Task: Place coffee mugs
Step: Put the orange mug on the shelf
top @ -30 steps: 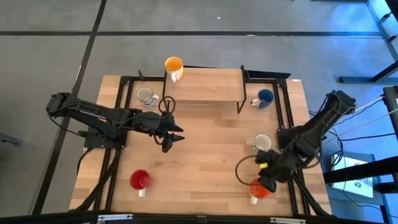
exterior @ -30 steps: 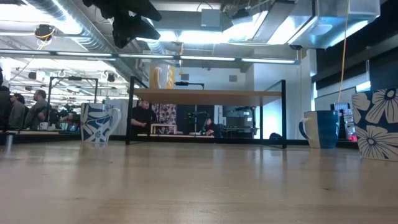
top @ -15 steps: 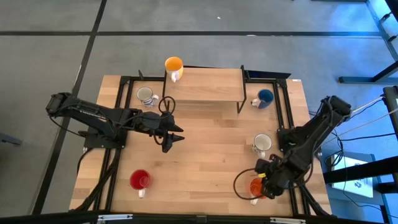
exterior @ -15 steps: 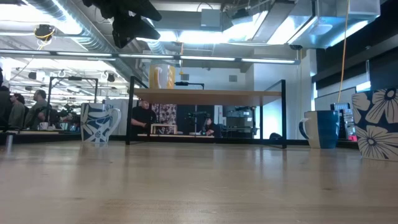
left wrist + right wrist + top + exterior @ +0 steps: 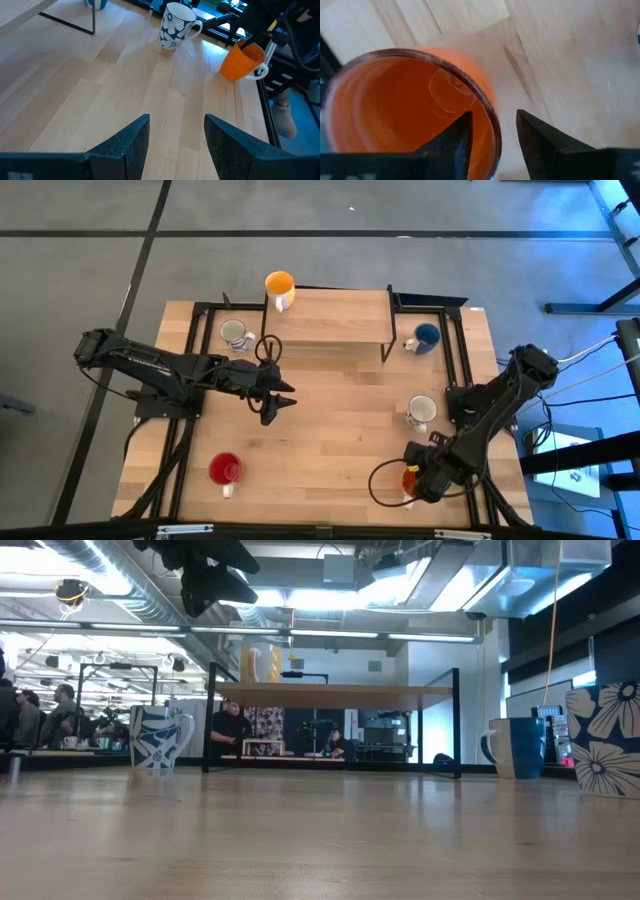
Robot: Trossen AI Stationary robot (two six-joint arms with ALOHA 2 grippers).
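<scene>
Six mugs on a wooden table (image 5: 330, 430) with a raised wooden shelf (image 5: 330, 317) at twelve o'clock in the high view. Orange mug (image 5: 243, 61): at five o'clock near the table's edge, tilted in the left wrist view, with the right gripper (image 5: 492, 132) straddling its rim — one finger inside the cup, one outside, not visibly pressed shut, so the grasp looks set up rather than completed. A rim pinch suits a small mug whose handle is awkward to reach from above. Yellow mug (image 5: 279, 285): on the shelf's eleven o'clock corner, the only one raised, which suggests the shelf is where mugs are meant to go. White mug with blue pattern (image 5: 235, 334): on the table at ten o'clock, just beside the shelf's left leg. Dark blue mug (image 5: 426, 337): at two o'clock, beside the shelf's right leg. White mug with blue flowers (image 5: 422, 410): at four o'clock, near the working arm. Red mug (image 5: 225, 469): at seven o'clock, well apart from both arms. Left gripper (image 5: 281, 401): held above the table's centre, fingers spread and empty — a waiting pose that leaves the right arm's side free. Judgement: the task is early, with five mugs at table level; the tilt means the orange mug could slip or tip if lifted before the fingers close firmly.
</scene>
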